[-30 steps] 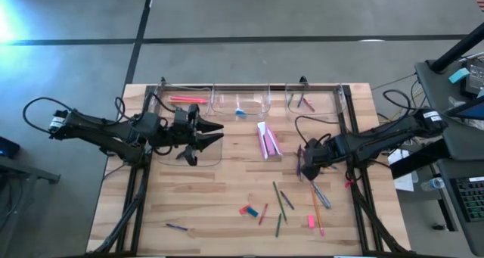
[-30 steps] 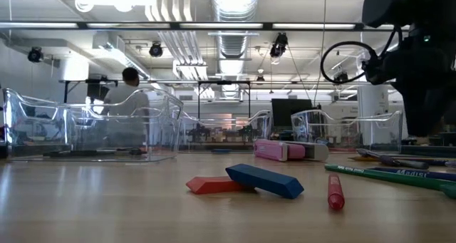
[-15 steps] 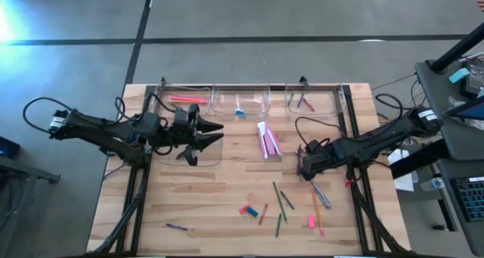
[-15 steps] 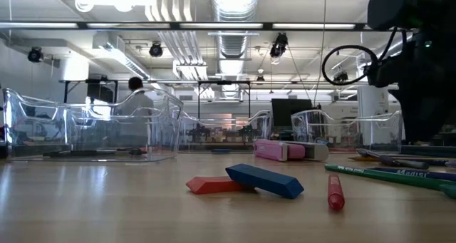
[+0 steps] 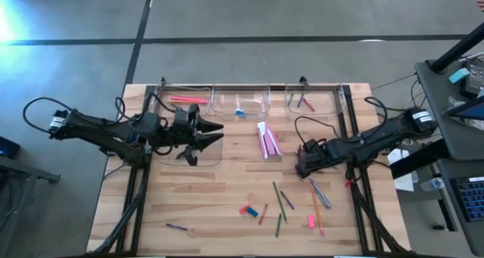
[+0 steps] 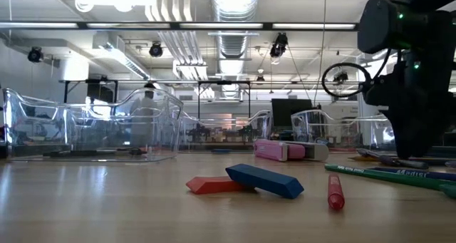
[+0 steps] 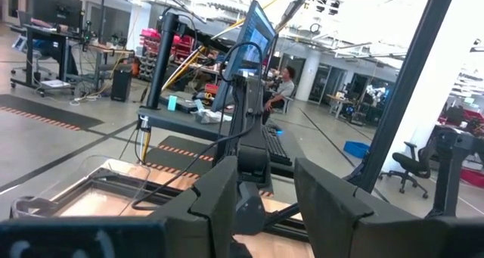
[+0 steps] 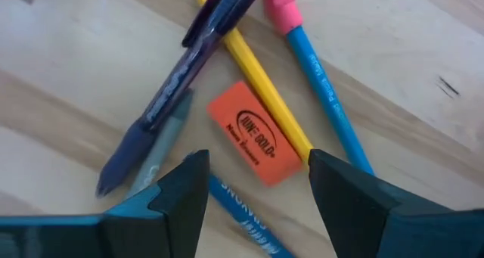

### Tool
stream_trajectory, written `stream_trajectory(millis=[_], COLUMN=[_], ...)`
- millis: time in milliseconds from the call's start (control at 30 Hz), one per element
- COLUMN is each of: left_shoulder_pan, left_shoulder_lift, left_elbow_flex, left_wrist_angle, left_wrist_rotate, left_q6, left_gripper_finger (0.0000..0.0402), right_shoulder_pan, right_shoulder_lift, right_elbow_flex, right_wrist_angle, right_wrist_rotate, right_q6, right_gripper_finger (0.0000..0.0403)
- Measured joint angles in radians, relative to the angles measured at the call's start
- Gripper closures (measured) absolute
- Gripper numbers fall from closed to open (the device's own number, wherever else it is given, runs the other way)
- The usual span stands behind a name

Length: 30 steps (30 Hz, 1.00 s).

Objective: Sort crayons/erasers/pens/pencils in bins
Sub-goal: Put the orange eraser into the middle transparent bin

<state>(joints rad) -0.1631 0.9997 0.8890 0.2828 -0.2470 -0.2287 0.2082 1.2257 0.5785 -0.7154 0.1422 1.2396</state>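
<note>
My right gripper (image 5: pixel 302 166) points down, open, just above a small heap of sticks at the table's right. Its wrist view shows an orange eraser (image 8: pixel 253 142) below the gap between the fingers (image 8: pixel 180 194), lying flat among a yellow pencil (image 8: pixel 261 91), a blue pencil (image 8: pixel 325 84), a dark pen (image 8: pixel 178 84) and a blue crayon (image 8: pixel 242 212). My left gripper (image 5: pixel 206 133) waits raised at the left, open and holding nothing (image 7: pixel 261 201). Clear bins (image 5: pixel 242 103) line the far edge.
A red eraser (image 6: pixel 214 184) and a blue eraser (image 6: pixel 265 180) lie near the front centre. A pink and white stapler lies mid-table. More pencils and pens (image 5: pixel 281 203) are scattered toward the near right, and one pen (image 5: pixel 176 227) lies at the near left. Another clear bin (image 5: pixel 198 153) sits under my left gripper.
My right gripper has come down toward the heap of pens and pencils, shifting slightly toward the table's left, and its wrist has rolled a little.
</note>
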Motion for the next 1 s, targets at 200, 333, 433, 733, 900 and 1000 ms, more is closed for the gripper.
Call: stream_trajectory(millis=[200,333,433,733,900,1000], left_shoulder_pan=[0.000,0.000,0.000,0.000,0.000,0.000], left_shoulder_lift=[0.000,0.000,0.000,0.000,0.000,0.000], left_elbow_flex=[0.000,0.000,0.000,0.000,0.000,0.000], left_wrist_angle=[0.001,0.002,-0.001,-0.001,-0.001,-0.001], left_wrist_rotate=[0.000,0.000,0.001,0.001,0.001,0.001], left_q6=[0.000,-0.001,-0.001,-0.001,-0.001,-0.001], left_gripper_finger=[0.0282,0.0282,0.0282,0.0282,0.0282,0.0282], right_shoulder_pan=[0.001,0.003,0.002,0.002,0.002,0.002], right_shoulder_lift=[0.050,0.045,0.034,0.066,0.109,0.126], right_elbow_flex=[-0.001,-0.002,-0.003,-0.003,-0.004,-0.005], right_wrist_angle=[0.051,0.070,0.071,0.080,0.080,0.078], right_wrist_rotate=[-0.010,-0.018,-0.026,-0.028,-0.033,-0.037], right_q6=[-0.009,-0.012,-0.020,-0.015,-0.020,-0.019], right_gripper_finger=[0.0188,0.0188,0.0188,0.0188,0.0199,0.0224])
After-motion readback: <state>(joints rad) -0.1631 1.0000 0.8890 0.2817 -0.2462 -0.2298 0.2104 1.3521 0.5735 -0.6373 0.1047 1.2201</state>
